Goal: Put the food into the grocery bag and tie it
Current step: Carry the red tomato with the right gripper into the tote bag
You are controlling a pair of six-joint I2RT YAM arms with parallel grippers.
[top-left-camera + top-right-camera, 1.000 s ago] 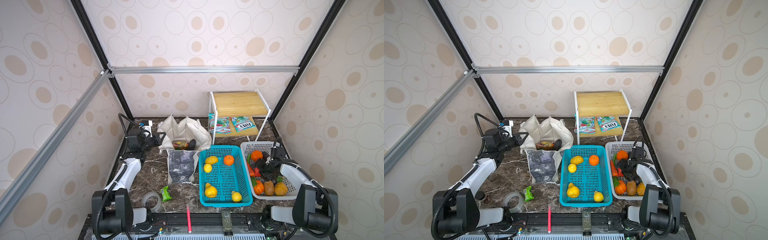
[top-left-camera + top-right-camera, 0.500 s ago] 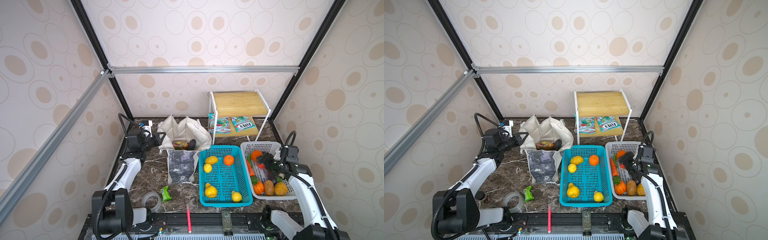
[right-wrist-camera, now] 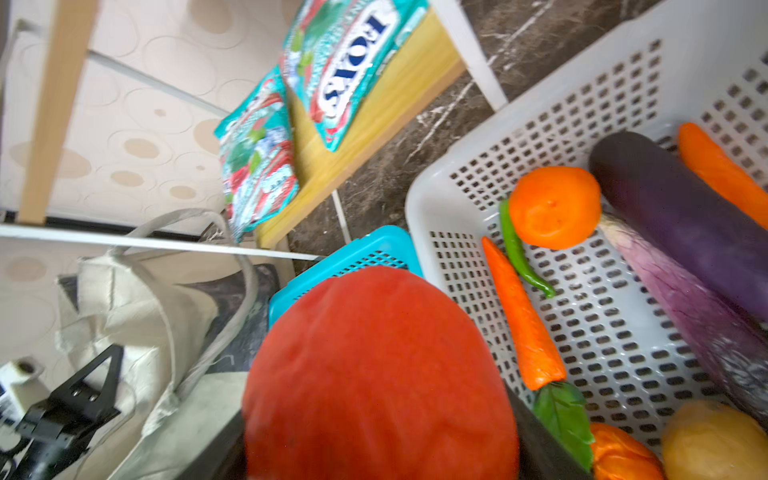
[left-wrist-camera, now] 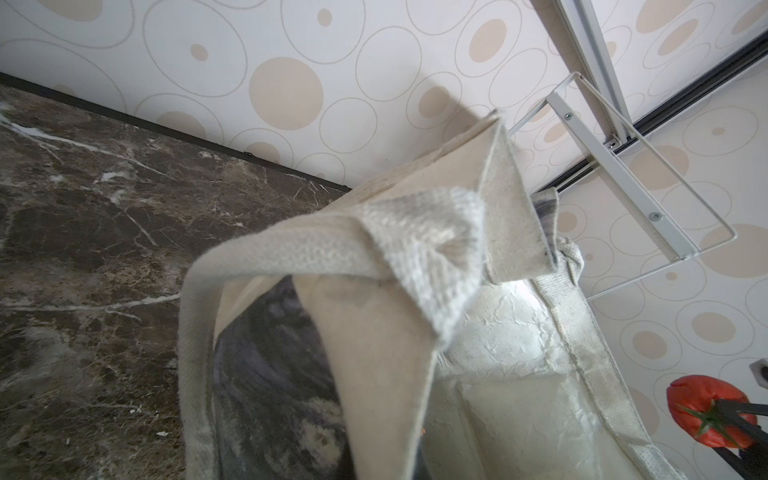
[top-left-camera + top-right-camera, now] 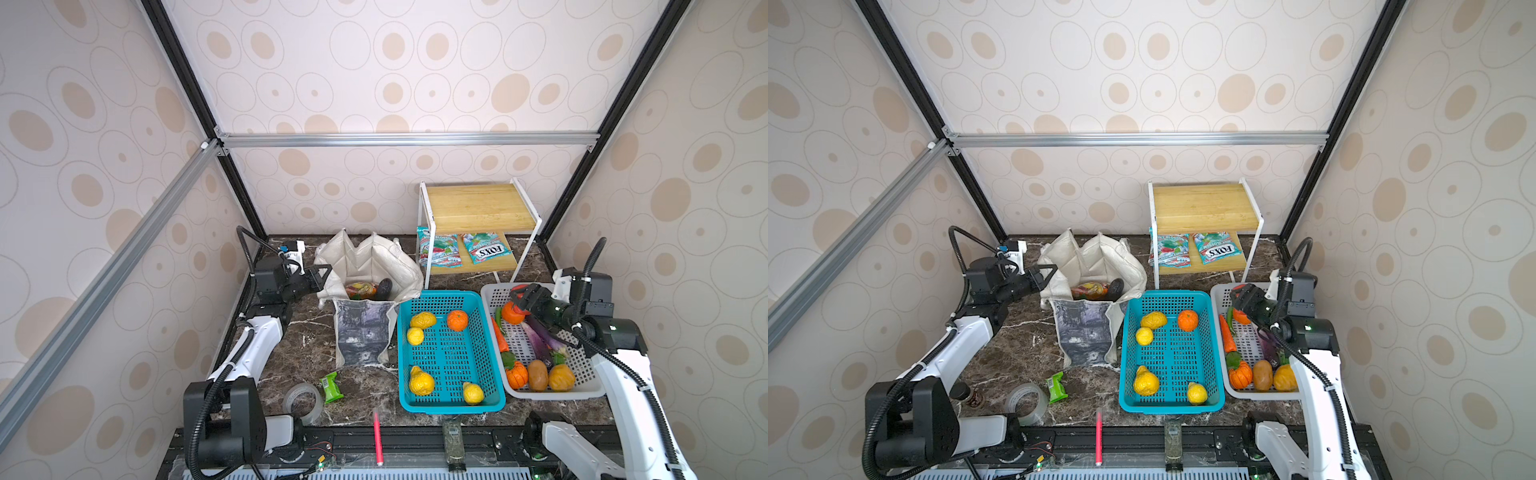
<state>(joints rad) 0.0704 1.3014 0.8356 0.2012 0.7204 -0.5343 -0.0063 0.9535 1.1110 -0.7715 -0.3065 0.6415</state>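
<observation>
The cream grocery bag (image 5: 368, 259) stands open at the back left, with a glossy packet (image 5: 358, 289) and a dark round fruit (image 5: 384, 286) lying inside. My left gripper (image 5: 322, 275) is shut on the bag's left rim by the strap (image 4: 291, 257) and holds that edge up. My right gripper (image 5: 523, 296) is shut on a red tomato (image 3: 382, 374) and hovers above the far left corner of the white basket (image 5: 552, 394). The same tomato (image 4: 702, 409) shows beyond the bag's mouth in the left wrist view. The left jaws are hidden by fabric there.
A teal basket (image 5: 449, 409) with yellow fruit and an orange sits between bag and white basket. The white basket holds carrots, aubergines, pumpkin and potato. A wooden rack (image 5: 478, 208) with two FOX'S packets (image 5: 484, 248) stands behind. A tape roll (image 5: 302, 402), green packet (image 5: 331, 386) and red pen (image 5: 377, 436) lie in front.
My right gripper has risen out of the white basket with the tomato and shifted slightly toward the back. The left gripper and the bag have stayed still.
</observation>
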